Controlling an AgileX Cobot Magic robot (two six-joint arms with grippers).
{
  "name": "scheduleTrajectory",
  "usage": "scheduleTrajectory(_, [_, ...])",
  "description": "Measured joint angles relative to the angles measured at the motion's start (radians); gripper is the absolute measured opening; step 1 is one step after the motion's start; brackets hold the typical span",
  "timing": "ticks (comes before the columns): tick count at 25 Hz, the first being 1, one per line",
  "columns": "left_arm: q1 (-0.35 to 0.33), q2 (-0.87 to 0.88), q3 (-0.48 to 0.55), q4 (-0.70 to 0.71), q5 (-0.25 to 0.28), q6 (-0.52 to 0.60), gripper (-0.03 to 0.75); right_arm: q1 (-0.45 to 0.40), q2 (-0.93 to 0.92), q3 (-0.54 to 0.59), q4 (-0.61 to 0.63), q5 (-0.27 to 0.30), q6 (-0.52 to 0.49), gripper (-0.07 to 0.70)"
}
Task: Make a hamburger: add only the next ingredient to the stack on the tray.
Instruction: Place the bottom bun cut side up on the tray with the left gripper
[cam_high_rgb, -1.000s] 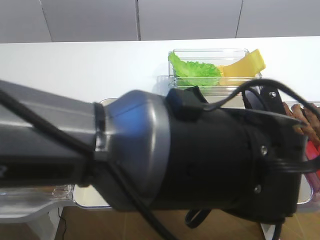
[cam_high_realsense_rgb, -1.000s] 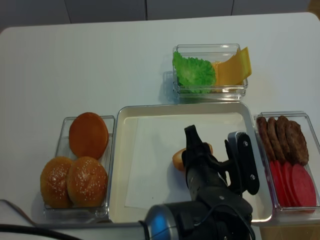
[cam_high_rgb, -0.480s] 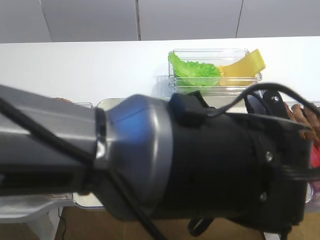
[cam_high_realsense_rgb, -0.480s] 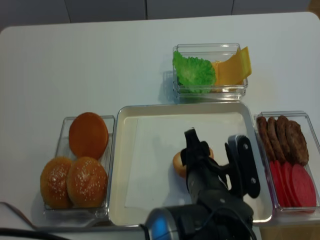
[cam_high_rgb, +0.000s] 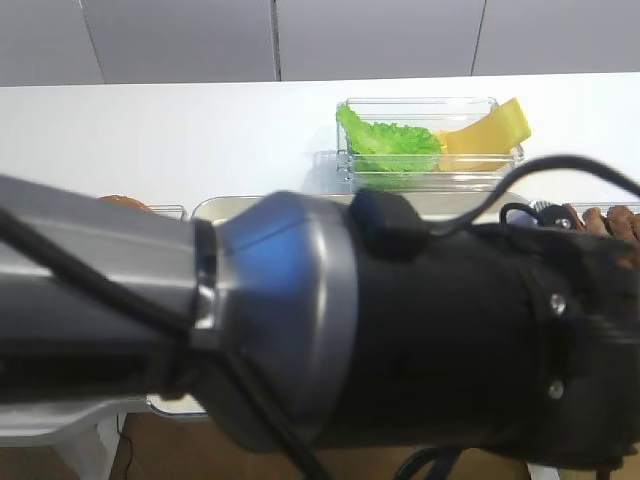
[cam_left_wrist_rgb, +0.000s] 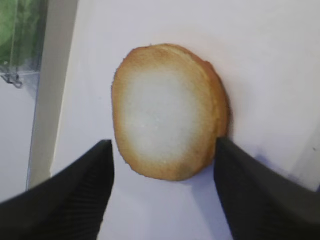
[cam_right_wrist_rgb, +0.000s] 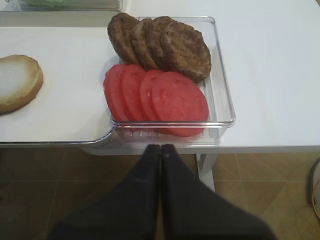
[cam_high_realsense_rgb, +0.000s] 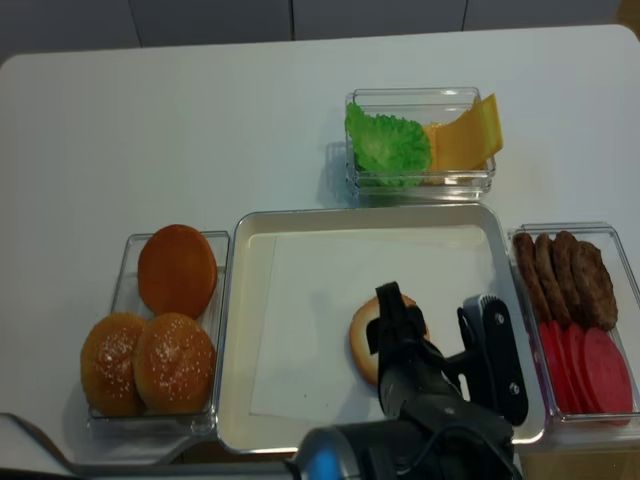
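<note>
Released bun bottom (cam_left_wrist_rgb: 167, 132), left end effector (cam_left_wrist_rgb: 162, 165) opened wider

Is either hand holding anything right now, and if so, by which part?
Nothing is held. The left hand is open, its fingers either side of the bun bottom lying on the tray. The right hand is shut and empty.

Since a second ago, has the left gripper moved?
Yes. The left gripper has pulled back toward the tray's near rim, and its jaws have opened, uncovering the bun bottom.

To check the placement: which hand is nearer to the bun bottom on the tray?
Left hand: open, fingers either side of the bun bottom. Right hand is shut, off the tray edge.
</note>
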Motion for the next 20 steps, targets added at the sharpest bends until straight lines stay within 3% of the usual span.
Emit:
scheduleTrajectory(4, [0.010,-0.002,-0.067,-0.050,0.016,0.059,0.467,0.000,0.000,0.000,0.000,0.000,0.000,-0.049])
scheduleTrajectory(8, [0.068,-0.036,-0.122,-0.127,-0.003,0.091,0.467,0.000,0.000,0.000,0.000,0.000,0.000,-0.049])
scheduleTrajectory(20, [0.486,-0.200,-0.132,-0.668,0.011,0.375,0.465,0.000,0.000,0.000,0.000,0.000,0.002,-0.049])
